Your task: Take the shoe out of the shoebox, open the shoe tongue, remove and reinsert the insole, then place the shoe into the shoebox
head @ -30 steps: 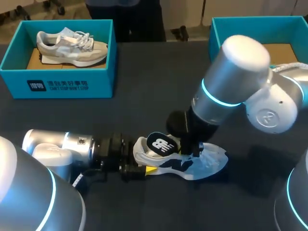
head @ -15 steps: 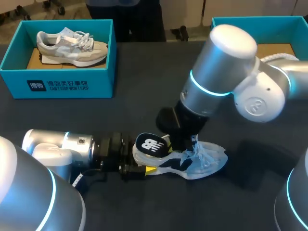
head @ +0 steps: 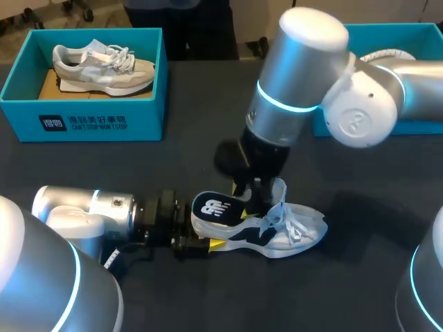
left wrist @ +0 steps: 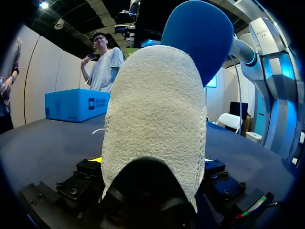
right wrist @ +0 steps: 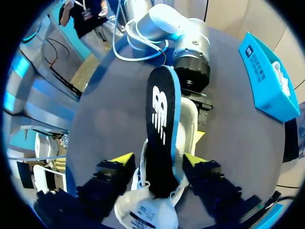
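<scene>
The shoe [head: 284, 234] rests on the table [head: 208, 152], and the left gripper [head: 206, 243] is clamped on its heel from 2 sides. The black insole [head: 213, 207] stands up out of the shoe's opening with its heel end in the air. The right gripper [head: 261, 202] sits at the insole's lower part, just over the tongue; it is apart, not clamped.
</scene>
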